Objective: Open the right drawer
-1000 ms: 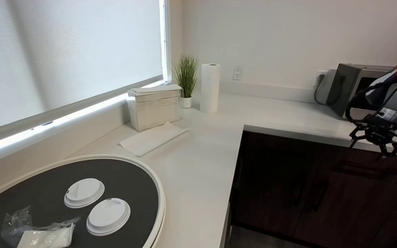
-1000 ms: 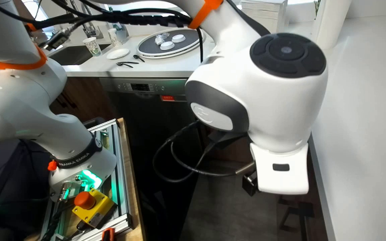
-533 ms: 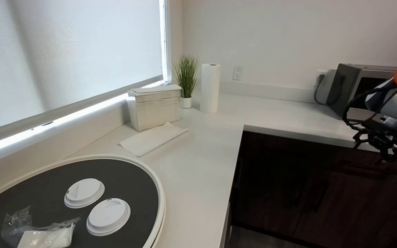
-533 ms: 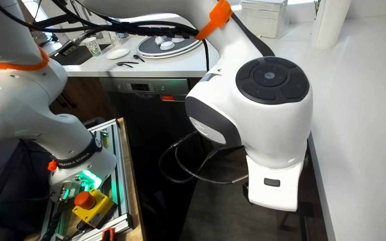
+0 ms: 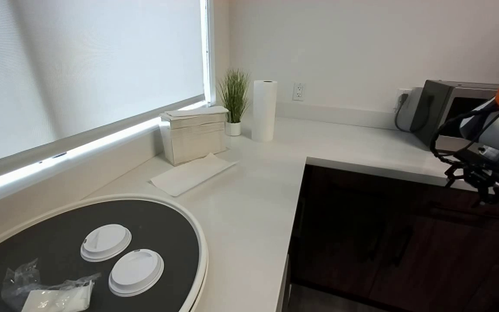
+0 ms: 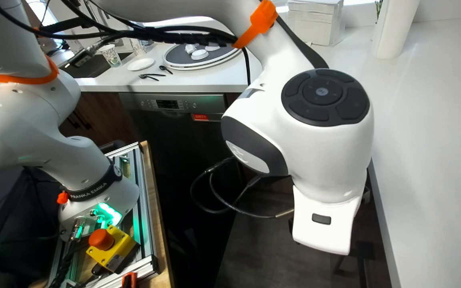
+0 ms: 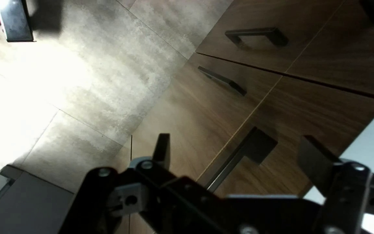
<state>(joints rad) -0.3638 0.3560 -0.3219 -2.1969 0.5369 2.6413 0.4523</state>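
My shell is smooth and white in an exterior view, with a dark disc of buttons at two o'clock. A grey band curves near the centre, beside a pale rounded plate. Orange straps circle me just past twelve and between nine and ten; bundled black cables run at eleven. Around eight, my black collar reads FRANKA EMIKA, above a green light. In the wrist view my gripper is black: blunt fingers, round screw heads towards eight and four.
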